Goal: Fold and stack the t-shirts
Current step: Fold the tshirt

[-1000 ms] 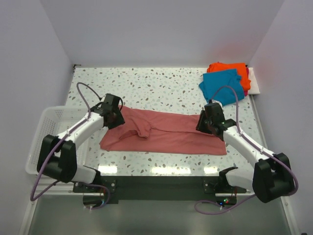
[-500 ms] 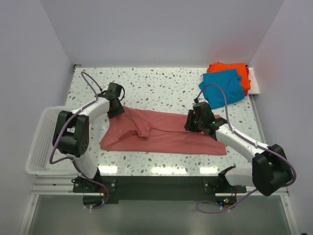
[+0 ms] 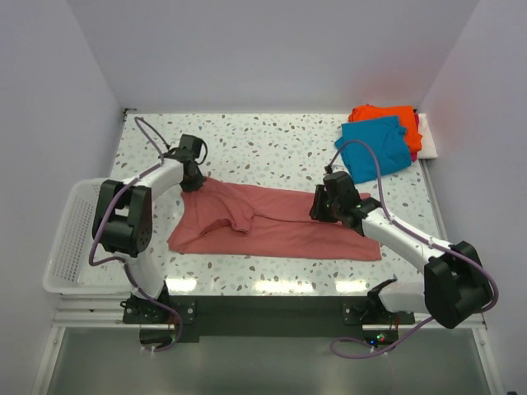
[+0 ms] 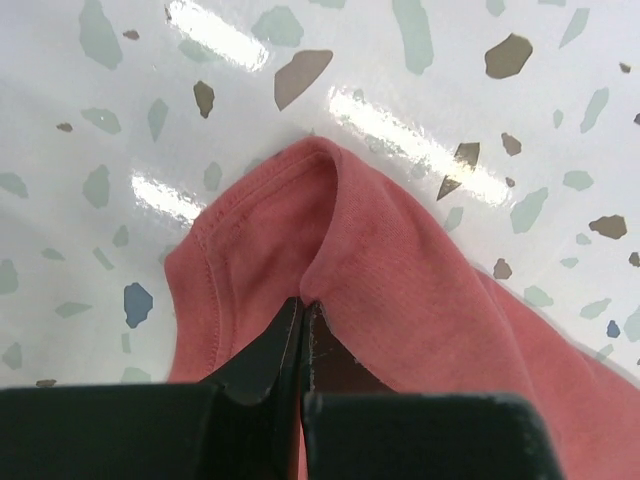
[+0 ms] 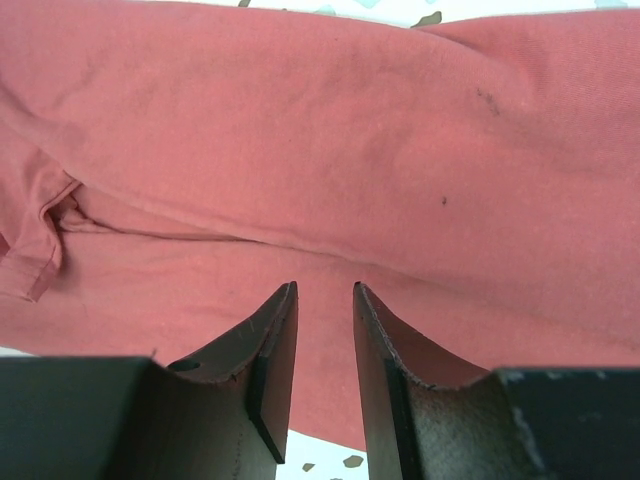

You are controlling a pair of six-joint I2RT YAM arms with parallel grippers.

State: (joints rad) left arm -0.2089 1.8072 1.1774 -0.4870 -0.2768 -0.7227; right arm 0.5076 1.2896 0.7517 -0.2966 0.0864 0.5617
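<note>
- The dusty-red t-shirt point(image 3: 272, 222) is lying spread out as a long band across the terrazzo table point(image 3: 263, 144). It is only partly folded, with a bunched sleeve showing left of its middle.
- The left gripper point(image 3: 196, 179) is sitting at the shirt's far-left corner. In the left wrist view its fingers point(image 4: 270, 350) are pressing together and clamping a raised ridge of the red cloth at their tips.
- The right gripper point(image 3: 323, 207) is working over the shirt, midway between its long edges, right of its middle. In the right wrist view its fingers point(image 5: 275, 340) are standing a narrow gap apart with nothing between them. Whether the tips are touching the cloth, I cannot tell.
- Four shirts are sitting in a pile, a white one at the bottom, well beyond the red shirt's right end, apart from it. The teal-blue t-shirt point(image 3: 375, 148) is lying on top and nearest. The orange t-shirt point(image 3: 387, 113) is showing behind it, and a sliver of the magenta t-shirt point(image 3: 419, 125) is peeking out at the side. All four are looking folded.
- The white mesh basket point(image 3: 70, 239) is standing off the red shirt's left end. Its contents are not showing.
- Progress, as a judgement: the task is looking mostly done, with the red shirt seemingly the last one.
- Remaining work is finishing the lengthwise fold, folding it down to pile size and placing it on the teal-blue shirt.
</note>
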